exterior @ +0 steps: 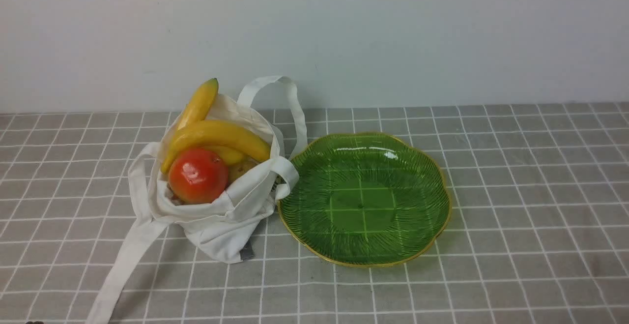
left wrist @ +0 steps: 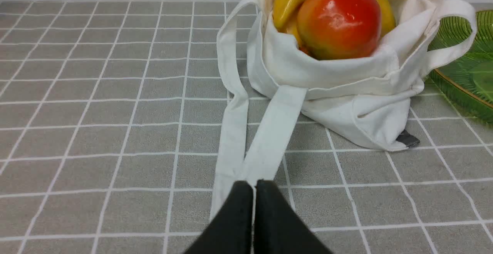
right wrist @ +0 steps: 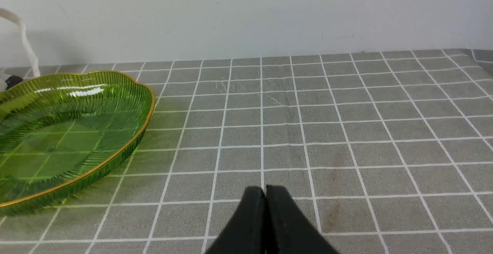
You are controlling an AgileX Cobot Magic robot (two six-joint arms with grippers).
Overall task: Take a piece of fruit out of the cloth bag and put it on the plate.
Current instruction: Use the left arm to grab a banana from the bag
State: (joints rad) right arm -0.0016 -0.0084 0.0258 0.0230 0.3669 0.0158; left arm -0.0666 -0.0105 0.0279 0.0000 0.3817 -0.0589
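The off-white cloth bag (exterior: 221,220) slumps open on the table, left of centre. In it lie the curved all-yellow banana (exterior: 216,134), a straighter green-tipped banana (exterior: 199,103) and a round red fruit (exterior: 198,175). The green ribbed plate (exterior: 363,198) with a gold rim stands empty just right of the bag. Neither gripper shows in the front view. In the left wrist view my left gripper (left wrist: 254,182) is shut and empty, over the end of the bag's long strap (left wrist: 265,130), short of the bag (left wrist: 346,76). My right gripper (right wrist: 265,188) is shut and empty over bare cloth, right of the plate (right wrist: 57,130).
A grey checked tablecloth (exterior: 516,191) covers the table and a white wall stands behind. One strap (exterior: 123,260) trails toward the front left; another loops up at the back (exterior: 275,85). A brownish item (exterior: 241,169) lies deep in the bag. A grey tag (exterior: 247,251) marks its front corner.
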